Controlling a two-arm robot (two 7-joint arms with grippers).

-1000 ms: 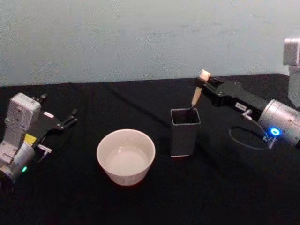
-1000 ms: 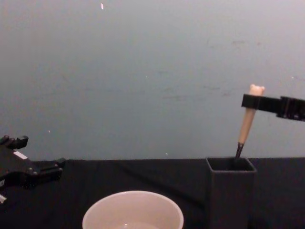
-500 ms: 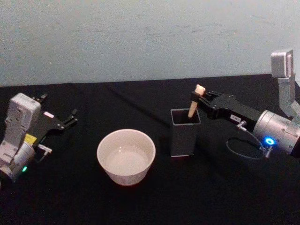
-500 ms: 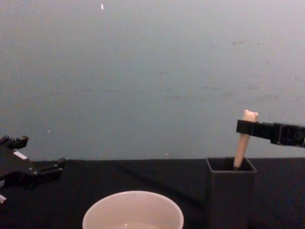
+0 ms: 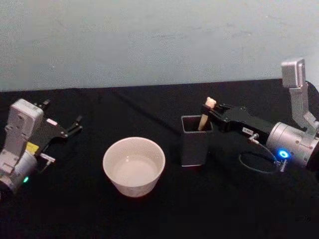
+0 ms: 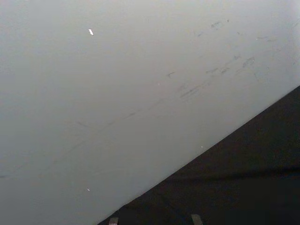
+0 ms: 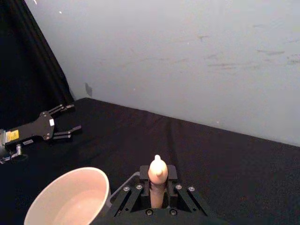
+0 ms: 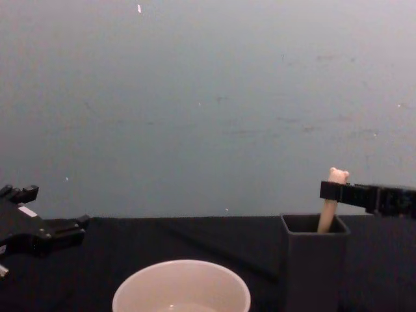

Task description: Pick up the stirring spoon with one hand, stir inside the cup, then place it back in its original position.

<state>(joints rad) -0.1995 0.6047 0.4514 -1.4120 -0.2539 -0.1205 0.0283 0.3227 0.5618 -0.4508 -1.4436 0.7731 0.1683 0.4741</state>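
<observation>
Head view: spoon (image 5: 205, 117) stood in the holder (image 5: 195, 141), handle clamped near the top by the right pincer (image 5: 211, 110), evidently for return. Cup (image 5: 133, 166) sat beside. Left pincer (image 5: 74, 127) idled, spread wide, well apart.

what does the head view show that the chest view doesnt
Head view alone: the whole cup, the holder's base, and the right arm's silver wrist with its blue light behind the right gripper.

Chest view alone: how far the stirring spoon's handle rises above the holder's rim, seen side-on.

Both: the right gripper shut on the spoon inside the holder, and the left gripper open, off to the left.
</observation>
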